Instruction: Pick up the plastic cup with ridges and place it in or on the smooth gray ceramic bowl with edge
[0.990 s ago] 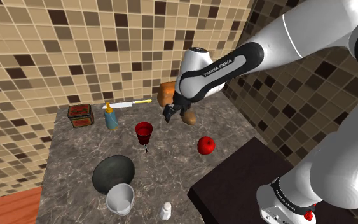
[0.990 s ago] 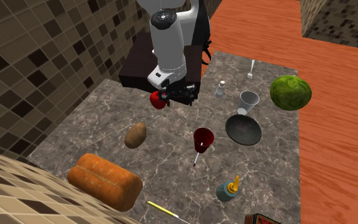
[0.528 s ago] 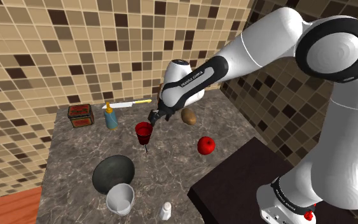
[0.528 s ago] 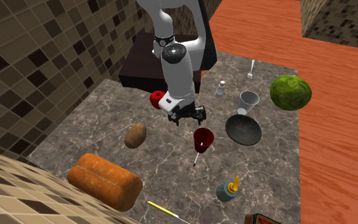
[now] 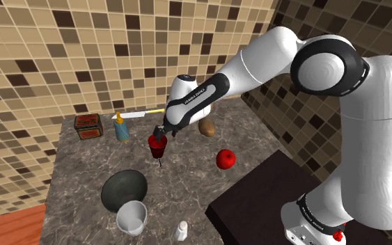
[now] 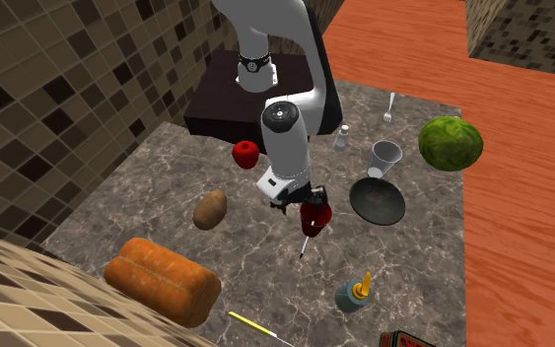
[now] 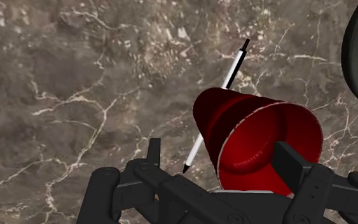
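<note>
1. One red cup [image 5: 157,145] [image 6: 315,215] [image 7: 260,143] stands upright, mouth up, near the middle of the marbled counter [image 5: 83,167]. The dark grey bowl [image 5: 123,189] [image 6: 377,200] lies near it, toward the shoulder view's lower left.
2. The cup's wall narrows toward the base and shows stepped rings inside the rim. Its glossy look suggests thin plastic that may flex under a hard squeeze.
3. The gripper [image 5: 161,133] [image 6: 295,202] [image 7: 219,149] hangs just above the cup with its fingers spread apart, clasping nothing. One finger appears over the mouth and the other outside the wall.
4. Done well, the step means lowering straight, keeping the wall centred between the pads, and closing gently below the rim.
5. A slim black-and-white pen [image 7: 234,63] [image 5: 160,164] lies by the cup's base and could snag a finger.
6. The bowl looks smooth, round and shallow.
</note>
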You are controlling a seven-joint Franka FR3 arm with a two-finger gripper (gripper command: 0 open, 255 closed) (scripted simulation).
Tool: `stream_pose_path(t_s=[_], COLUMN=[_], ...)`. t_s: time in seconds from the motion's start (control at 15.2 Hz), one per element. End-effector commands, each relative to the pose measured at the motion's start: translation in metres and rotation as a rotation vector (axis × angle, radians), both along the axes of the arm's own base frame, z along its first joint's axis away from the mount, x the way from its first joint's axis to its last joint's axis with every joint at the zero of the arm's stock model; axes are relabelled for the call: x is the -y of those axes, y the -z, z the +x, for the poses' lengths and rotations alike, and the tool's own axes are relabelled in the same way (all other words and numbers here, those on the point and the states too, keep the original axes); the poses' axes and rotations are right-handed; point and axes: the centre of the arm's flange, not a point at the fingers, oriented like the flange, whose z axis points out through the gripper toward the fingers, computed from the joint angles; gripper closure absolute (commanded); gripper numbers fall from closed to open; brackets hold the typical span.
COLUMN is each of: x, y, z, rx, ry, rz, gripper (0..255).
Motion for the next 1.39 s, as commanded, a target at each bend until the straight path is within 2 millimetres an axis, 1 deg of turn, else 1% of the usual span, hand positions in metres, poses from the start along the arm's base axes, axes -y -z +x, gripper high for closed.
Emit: stream_pose_path(t_s=[0.0,0.13,0.59,0.66,1.25,1.32], x=[-0.0019,-0.0035,-0.0035,-0.0035,-0.0036,-0.0036], y=[0.0103,0.0185,0.0184,0.0184,0.0185,0.0132], z=[0.0004,0.0009,0.0009,0.0009,0.0010,0.0009], rx=[0.000,0.000,0.000,0.000,0.000,0.000], ry=[0.000,0.000,0.000,0.000,0.000,0.000], rz=[0.000,0.000,0.000,0.000,0.000,0.000], gripper=[0,0,0,255,255,255])
